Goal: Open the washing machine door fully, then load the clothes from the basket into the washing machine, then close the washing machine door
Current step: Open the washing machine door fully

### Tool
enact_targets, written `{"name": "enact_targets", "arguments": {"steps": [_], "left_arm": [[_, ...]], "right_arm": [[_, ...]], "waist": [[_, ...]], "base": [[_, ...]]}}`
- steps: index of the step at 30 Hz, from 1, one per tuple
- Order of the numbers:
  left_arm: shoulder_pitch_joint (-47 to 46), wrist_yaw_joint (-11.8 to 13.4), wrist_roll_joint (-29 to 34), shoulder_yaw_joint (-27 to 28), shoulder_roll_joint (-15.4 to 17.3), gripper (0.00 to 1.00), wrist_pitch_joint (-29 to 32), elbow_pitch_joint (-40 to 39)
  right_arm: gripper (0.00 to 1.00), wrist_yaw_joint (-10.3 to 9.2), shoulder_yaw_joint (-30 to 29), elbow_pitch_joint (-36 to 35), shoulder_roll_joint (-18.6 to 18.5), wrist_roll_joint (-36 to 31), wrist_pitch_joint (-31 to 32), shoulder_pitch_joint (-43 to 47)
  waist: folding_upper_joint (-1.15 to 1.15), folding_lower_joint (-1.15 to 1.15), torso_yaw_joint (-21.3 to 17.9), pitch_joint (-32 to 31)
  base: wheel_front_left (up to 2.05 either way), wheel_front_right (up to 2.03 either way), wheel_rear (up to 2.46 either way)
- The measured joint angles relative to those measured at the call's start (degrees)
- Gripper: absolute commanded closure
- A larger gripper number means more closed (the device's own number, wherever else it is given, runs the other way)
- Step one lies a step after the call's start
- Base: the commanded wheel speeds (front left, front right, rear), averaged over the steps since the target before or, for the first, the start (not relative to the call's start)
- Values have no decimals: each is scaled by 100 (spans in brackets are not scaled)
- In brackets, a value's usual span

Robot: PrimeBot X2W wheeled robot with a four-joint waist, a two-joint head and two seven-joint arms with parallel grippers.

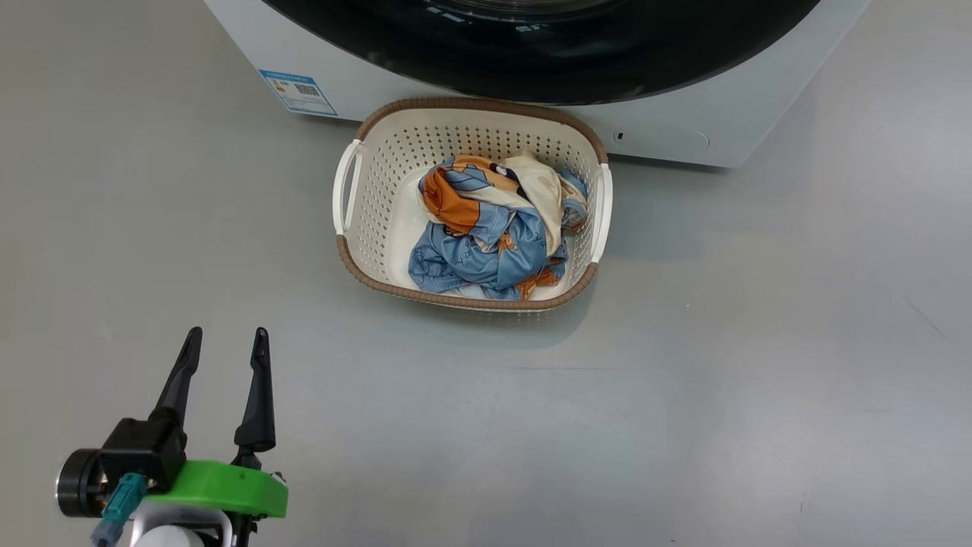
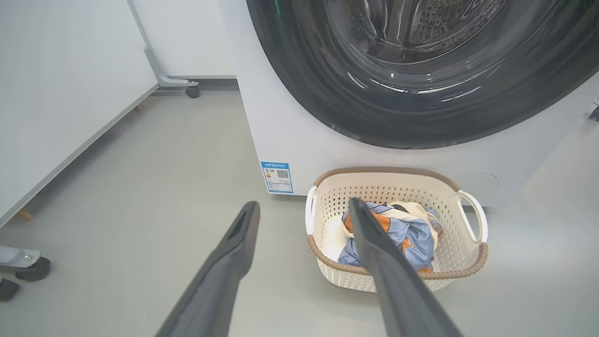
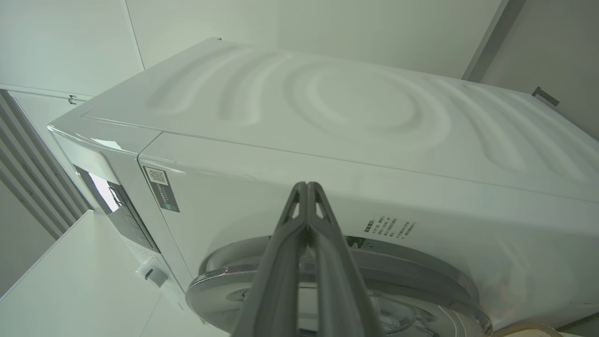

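Observation:
The washing machine point(image 1: 683, 129) stands at the top of the head view. The black rim of the washing machine door point(image 1: 547, 68) lies flat against its front. On the floor just before it sits the cream basket point(image 1: 395, 167) with the blue, orange and cream clothes point(image 1: 493, 228) bunched inside. My left gripper point(image 1: 228, 334) hovers open and empty at the lower left, well short of the basket. The left wrist view has the door point(image 2: 374, 107), the basket point(image 2: 398, 192) and the clothes point(image 2: 412, 238) beyond the open left gripper point(image 2: 304, 202). My right gripper point(image 3: 306, 185) is shut on nothing, close to the washing machine point(image 3: 355, 107) by the door's chrome edge point(image 3: 421, 276).
A blue-edged sticker point(image 2: 277, 177) marks the machine's lower front corner. A white panel on castors point(image 2: 61, 93) runs along the left, with another castor point(image 2: 28, 269) near my left arm. Grey floor point(image 1: 683, 380) spreads around the basket.

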Motion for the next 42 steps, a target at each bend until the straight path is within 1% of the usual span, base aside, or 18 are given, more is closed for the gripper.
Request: {"name": "enact_targets", "arguments": {"steps": [3,14,23,32,35,42], "left_arm": [[-8,0,0,-37,-1,0,0,0],[-170,0,-2,-111,-23,0,0,-1],[-209,0,-36,-116,-51,0,0,-23],[-346,0,-52,-111,-78,0,0,-47],[-346,0,-52,-103,-86,0,0,-44],[-346,0,-52,-97,-94,0,0,-36]], "right_arm": [[100,0,140,-14,-70,-48,133,-187],[100,0,522,-3,-115,-226,503,-790],[100,0,676,76,-238,-300,698,-1227],[100,0,939,164,-177,-346,926,-1482],[100,0,976,225,-129,-347,980,-1522],[100,0,1026,280,-158,-350,1087,-1695]], "waist": [[0,0,39,89],[0,0,284,372],[0,0,462,638],[0,0,564,893],[0,0,579,934],[0,0,592,1012]], "base": [[0,0,0],[0,0,0],[0,0,0],[0,0,0],[0,0,0],[0,0,0]]}}
